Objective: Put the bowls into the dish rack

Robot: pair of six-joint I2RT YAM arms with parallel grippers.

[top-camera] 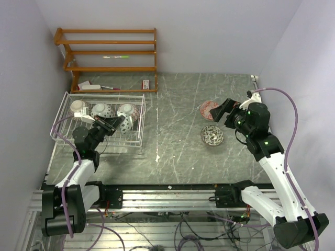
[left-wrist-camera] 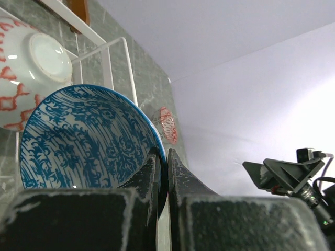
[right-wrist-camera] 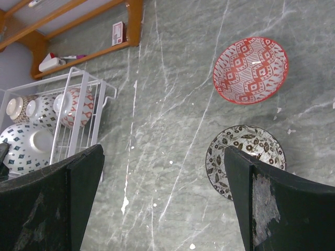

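Left tool (left-wrist-camera: 166, 161): jaws pinched narrow on the rim of a blue-patterned bowl (left-wrist-camera: 89, 137), one finger inside the rim and one outside. The bowl is tilted up on edge, its inside facing the wrist camera. In the top view this tool sits over the middle of the dish rack (top-camera: 142, 121), a white wire basket at the left side of the table (top-camera: 172, 157). Cannot tell whether the held bowl touches the rack floor.

Three bowls (top-camera: 102, 110) stand on edge in a row along the rack's far side. The one with a red pattern outside (left-wrist-camera: 31, 68) is just behind the blue bowl, foot towards the camera.

Right tool (right-wrist-camera: 165, 170): jaws wide apart, nothing between them, hovering over the right part of the table. Below it a red-patterned bowl (right-wrist-camera: 250, 70) and a black-and-white bowl (right-wrist-camera: 245, 157) sit upright on the table, near each other but not touching, well apart from the rack.

Wooden shelf (top-camera: 110, 52) stands at the far wall behind the rack.
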